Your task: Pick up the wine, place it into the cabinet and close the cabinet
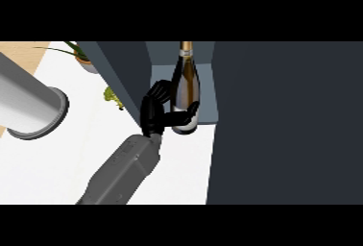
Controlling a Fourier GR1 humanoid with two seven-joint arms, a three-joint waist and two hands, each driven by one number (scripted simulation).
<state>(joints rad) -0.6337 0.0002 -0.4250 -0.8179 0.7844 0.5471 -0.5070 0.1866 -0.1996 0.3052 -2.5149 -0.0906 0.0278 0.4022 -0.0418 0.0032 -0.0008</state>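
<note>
Partly robot hand (157, 111)-hidden wine (187, 81)

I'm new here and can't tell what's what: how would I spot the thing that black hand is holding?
Find the dark cabinet on the right; in front of its open, pale blue-grey compartment is the wine bottle. A black hand curls round its lower part. It is the only tall, dark glass thing there, with a gold neck.

White tabletop (64, 158) — on it stand a grey cylinder (28, 103) at left, a potted plant (83, 57) and a small green item (111, 95) beside the dark cabinet (284, 120).
</note>
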